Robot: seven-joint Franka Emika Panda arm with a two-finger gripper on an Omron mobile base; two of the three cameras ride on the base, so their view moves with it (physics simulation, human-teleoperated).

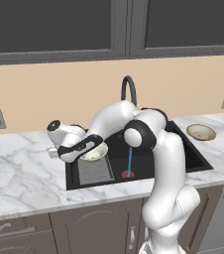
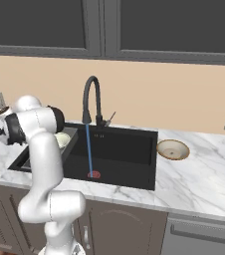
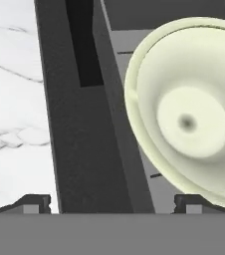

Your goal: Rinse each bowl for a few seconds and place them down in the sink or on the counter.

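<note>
Left base view: The white arm reached from the lower right, over the front of the bench (image 1: 25,168), to the left end of the black sink (image 1: 148,158). The gripper (image 1: 95,149) sat low over the sink's left rim, beside the grey ribbed rack. The pale cream-green bowl (image 1: 96,153) lay at the gripper, over the far end of the rack; whether it touched the fingers could not be told from here. A thin blue stream of water (image 1: 130,159) fell from the black arched faucet (image 1: 128,89) toward the red drain (image 1: 128,174). The shallow beige bowl (image 1: 201,132) rested on the bench to the right of the sink, well apart from the arm.

Right base view: The arm's upper links hid most of the sink's left end. Part of the cream-green bowl (image 2: 62,140) showed just behind the arm, inside the sink. The stream (image 2: 89,149) ran from the faucet (image 2: 91,99) to the drain (image 2: 93,175). The beige bowl (image 2: 172,149) sat upright on the bench just right of the sink (image 2: 119,149).

Hand view: The two fingertips (image 3: 35,203) stood wide apart. The cream-green bowl (image 3: 189,114) lay tilted on the rack (image 3: 134,164), nearest the right fingertip and not clamped between them. The sink's black wall (image 3: 69,124) and marble bench (image 3: 12,99) lay to the left.
</note>
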